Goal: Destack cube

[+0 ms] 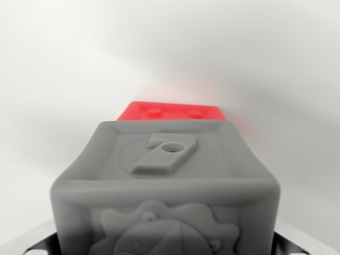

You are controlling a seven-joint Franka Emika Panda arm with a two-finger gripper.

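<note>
A: Start at the gripper point(170, 249). What does the wrist view give us?

B: Only dark slivers of it at the bottom corners, flanking the grey moulded soft-plastic cube with a raised numeral seven on its upper face point(167, 175). It looks clenched on that cube, one finger point(42, 245) on each side, though the actual contact is hidden, so that is my reading rather than something plainly shown.

A: And where is the cube relative to the rest?

B: It fills the lower middle of the frame, close to the camera. Beyond it, partly hidden by its far edge, sits a red plastic block with small raised studs on its face point(171, 111). Whether the grey one touches the red one or is apart from it, I cannot tell.

A: So how should the step be done well?

B: I'd judge a straight pull away from the red block is best, with no twist, so the red one is not dragged along. Keep the grip even; the cube looks soft and could squirm. Then carry it sideways over the plain white surface point(64, 64) before setting it down.
</note>
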